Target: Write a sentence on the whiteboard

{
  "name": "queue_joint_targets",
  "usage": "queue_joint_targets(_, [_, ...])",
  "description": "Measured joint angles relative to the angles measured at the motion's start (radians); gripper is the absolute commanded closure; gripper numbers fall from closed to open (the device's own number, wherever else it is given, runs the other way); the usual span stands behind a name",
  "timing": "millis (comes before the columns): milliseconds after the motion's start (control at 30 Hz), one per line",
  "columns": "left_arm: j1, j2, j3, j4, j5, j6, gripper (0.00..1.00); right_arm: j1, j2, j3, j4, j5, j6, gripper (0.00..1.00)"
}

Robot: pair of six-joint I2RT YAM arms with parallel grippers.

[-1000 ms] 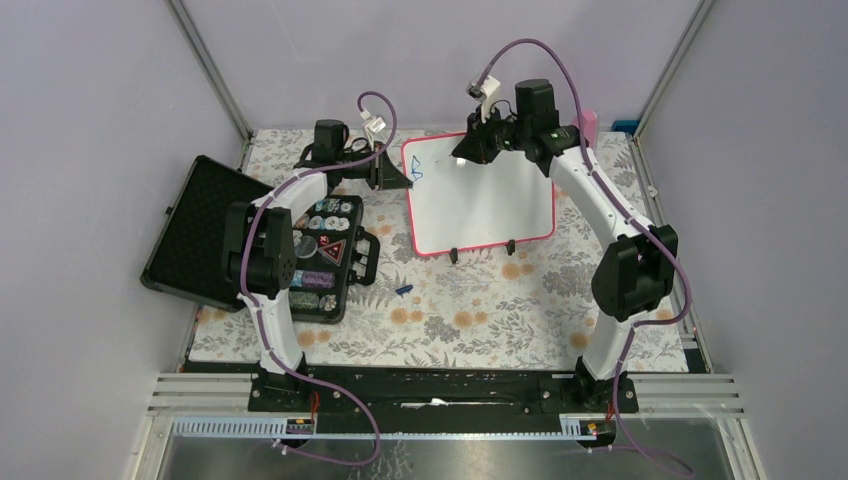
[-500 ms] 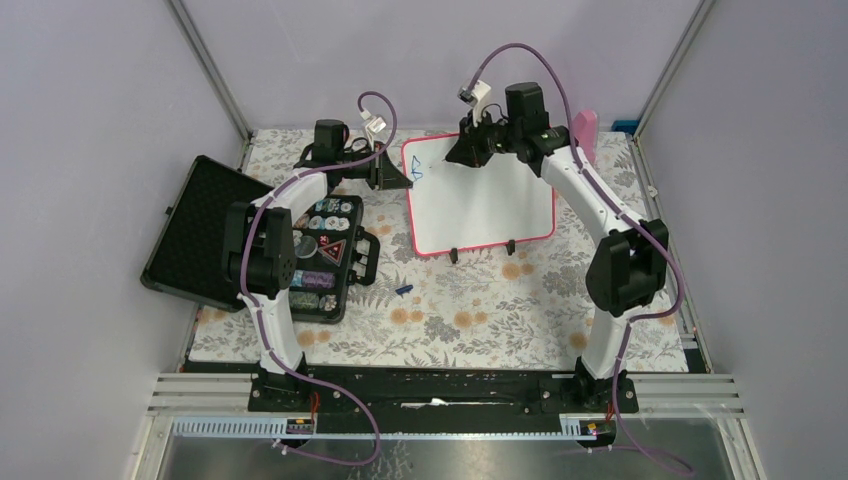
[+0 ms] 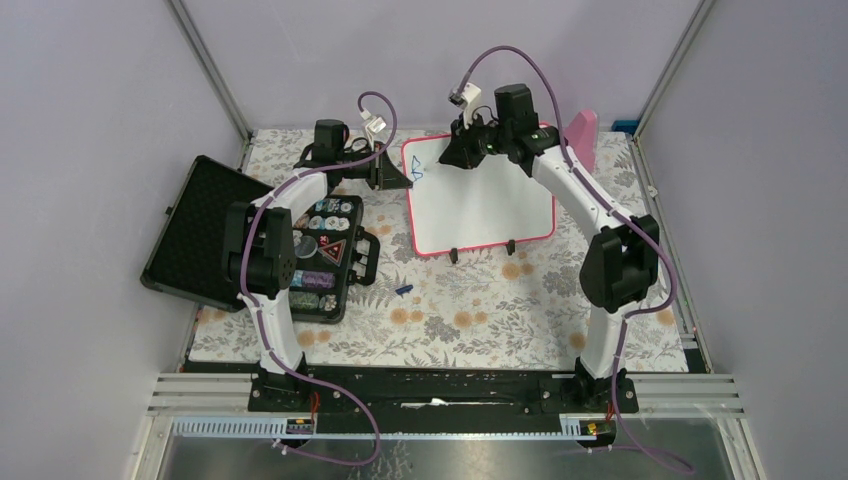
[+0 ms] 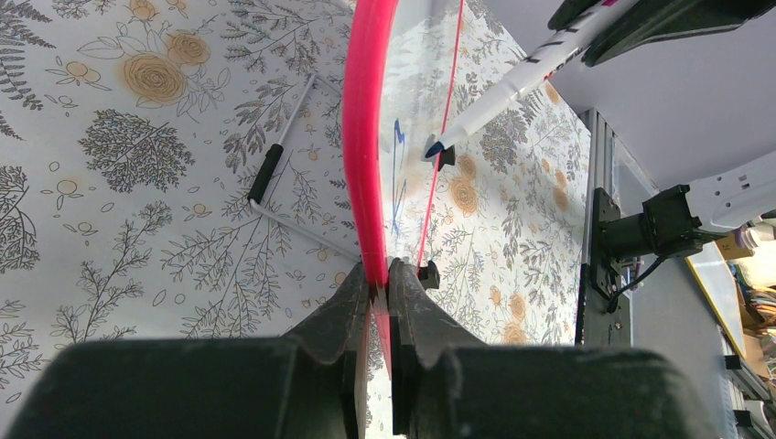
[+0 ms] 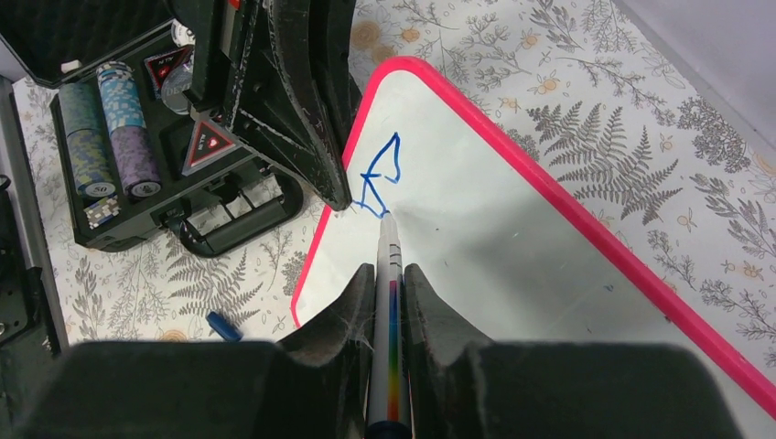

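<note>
Whiteboard (image 3: 485,205) sits far-centre on counter (image 3: 450,320); left tool (image 4: 380,283) is clamped on its left edge, hiding that stretch of frame. Right tool (image 5: 389,274) grips marker (image 5: 391,320), tip at sentence (image 5: 378,178). Only one unclear blue glyph shows; marker's rear is cut off.

My left arm (image 3: 292,188) and right arm (image 3: 580,190) show white links with chunky black joints; a purple cable (image 3: 497,52) trails off each, and left gripper (image 4: 384,272) and right gripper (image 5: 391,274) are black

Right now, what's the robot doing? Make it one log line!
left gripper: shut on whiteboard frame | right gripper: shut on marker | sentence: one blue letter, marker tip at it
</note>
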Motion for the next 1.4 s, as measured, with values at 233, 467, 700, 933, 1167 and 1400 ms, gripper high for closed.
queue_joint_targets(233, [0.0,0.0,0.0,0.0,0.0,0.0,1.0,0.004,0.026,0.037,0.0,0.022,-0.001,1.0])
queue_joint_targets(467, [0.0,0.0,0.0,0.0,-0.004,0.001,1.0,0.006,0.031,0.046,-0.003,0.03,-0.002,1.0])
queue_joint_targets(700, [0.0,0.0,0.0,0.0,-0.008,0.001,1.0,0.008,0.031,0.043,-0.003,0.04,-0.016,1.0])
queue_joint_targets(933, [0.0,0.0,0.001,0.0,-0.009,0.001,1.0,0.009,0.018,0.01,-0.003,0.04,-0.029,1.0])
queue_joint_targets(1167, [0.0,0.0,0.003,-0.006,-0.009,0.001,1.0,0.009,0.006,-0.016,-0.003,0.04,-0.035,1.0])
queue_joint_targets(1400, [-0.001,0.0,0.005,-0.009,-0.011,0.001,1.0,0.009,0.004,-0.031,-0.003,0.036,-0.035,1.0])
